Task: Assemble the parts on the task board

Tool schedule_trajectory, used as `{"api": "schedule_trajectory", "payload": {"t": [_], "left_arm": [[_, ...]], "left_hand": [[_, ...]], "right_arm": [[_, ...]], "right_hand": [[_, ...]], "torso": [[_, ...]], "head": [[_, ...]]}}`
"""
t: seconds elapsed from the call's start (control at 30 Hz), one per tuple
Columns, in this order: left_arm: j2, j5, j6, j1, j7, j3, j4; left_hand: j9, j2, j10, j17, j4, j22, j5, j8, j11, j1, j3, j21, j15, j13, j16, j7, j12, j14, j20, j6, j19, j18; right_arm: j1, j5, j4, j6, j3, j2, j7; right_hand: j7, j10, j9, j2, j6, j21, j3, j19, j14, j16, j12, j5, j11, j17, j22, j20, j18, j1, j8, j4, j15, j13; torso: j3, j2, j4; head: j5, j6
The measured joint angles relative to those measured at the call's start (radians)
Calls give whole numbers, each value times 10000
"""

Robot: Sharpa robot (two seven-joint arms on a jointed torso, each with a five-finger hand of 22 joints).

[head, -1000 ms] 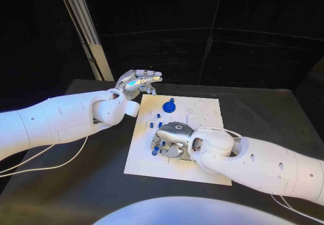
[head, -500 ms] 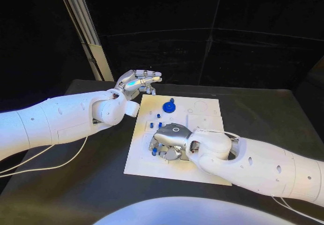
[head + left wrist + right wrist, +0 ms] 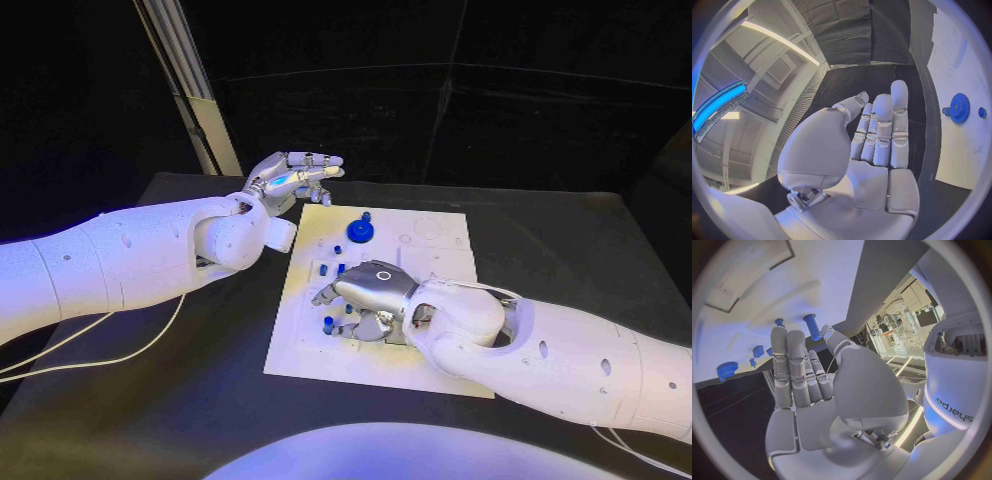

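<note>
right hand point(image 3: 371, 290) low over the white task board point(image 3: 433, 370) mid counter point(image 3: 159, 400), fingers straight and parted, empty, left hand point(image 3: 293, 175) raised off the board's far left corner, open, empty, blue gear point(image 3: 359, 229) near the far edge, small blue pegs point(image 3: 327, 268) beside the right hand

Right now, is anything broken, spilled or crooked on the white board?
Nothing stands out. The task board lies flat on the table, the blue gear sits near its far end, and small blue parts stand in it. The right robot hand hovers over them; the left robot hand is open, off the board.
</note>
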Motion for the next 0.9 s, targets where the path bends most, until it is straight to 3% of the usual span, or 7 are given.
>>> {"api": "schedule_trajectory", "payload": {"t": [0.17, 0.3, 0.43, 0.57, 0.67, 0.8, 0.9], "left_arm": [[-8, 1, 10, -4, -4, 0, 6], [-26, 1, 20, -8, -8, 0, 11], [-64, 1, 26, -8, -10, -4, 34], [-107, 1, 29, -9, -11, -5, 82], [-147, 1, 30, -12, -12, -10, 135], [-179, 1, 33, -12, -12, -13, 200], [-201, 1, 38, -14, -13, -15, 246]], "left_hand": [[0, 0, 0, -14, 0, -7, 0, 0, 0, 0, 0, 0, 0, 0, 0, 0, 40, 0, 0, 0, 0, -1], [0, 0, 0, -17, 0, -13, 0, 0, 0, 0, 0, 0, 0, 0, 0, 0, 41, 0, 0, 0, 0, -1], [0, 0, 0, -18, 0, -13, 0, 0, 0, 0, 0, 0, 0, 0, 0, 0, 41, 0, 0, 0, 0, -1], [0, 0, 0, -17, 0, -12, 0, 0, 0, 0, 0, 0, 0, 0, 0, 0, 41, 0, 0, 0, 0, -2], [0, 0, 0, -17, 0, -12, 0, 0, 0, 0, 0, 0, 0, 1, 0, 0, 41, 0, 0, 0, 0, -1], [0, 52, 0, -38, -73, -21, 0, 67, 0, 52, 16, 0, 0, -9, 0, 0, 41, 0, 0, 0, 0, -1], [0, 52, 0, -38, -73, -21, 0, 67, 0, 52, 16, 0, 0, -9, 0, 0, 41, 0, 0, 0, 0, -2]], "right_arm": [[-2, 425, 447, -660, 15, -696, 116], [-1, 1279, 977, -956, 233, -1645, 132], [56, 2567, 1481, -1001, 399, -2823, -159], [58, 3765, 1813, -931, 441, -3727, -794], [57, 4429, 1986, -854, 452, -4229, -1405], [49, 4895, 2220, -756, 456, -4649, -2230], [34, 5019, 2336, -662, 457, -4838, -2852]], "right_hand": [[21, 456, 73, 170, 538, 126, -140, 151, 4, 21, 487, 97, -35, -78, 238, 1, -1, 171, 95, 72, -4, 80], [-69, 1533, 131, 361, 1001, 947, -250, 847, 472, 717, 1105, 143, -207, 630, 1400, -91, -1, 56, 239, 262, -171, 215], [-456, 3306, 173, 395, 1392, 2226, -606, 1869, 1200, 2158, 2143, 499, -680, 2578, 3261, -397, -402, -654, 461, 876, -551, 725], [-770, 4080, 240, 245, 1706, 3165, -1398, 2503, 1370, 3231, 3306, 1790, -1001, 4062, 4616, -749, -559, -1420, 794, 1629, -781, 1751], [-838, 3945, 302, 277, 1773, 3528, -2020, 2630, 1396, 3734, 4305, 1915, -1115, 4753, 5137, -807, -718, -1434, 1099, 2031, -862, 2876], [-882, 3833, 395, 468, 1729, 3753, -2767, 2665, 1395, 4186, 6449, 1916, -1142, 5440, 5495, -843, -714, -1549, 1514, 2753, -862, 5425], [-918, 4088, 501, 497, 1694, 3817, -3227, 2665, 1371, 4464, 8047, 2016, -1173, 5917, 5601, -842, -715, -1579, 1811, 2986, -886, 7325]], "torso": [[7, 0, -5], [6, -10, -6], [-6, -13, -7], [-9, -9, -29], [-9, -2, -55], [-6, 4, -89], [0, 4, -108]], "head": [[-95, 25], [-231, 61], [-482, 148], [-735, 223], [-902, 275], [-1102, 319], [-1204, 329]]}}
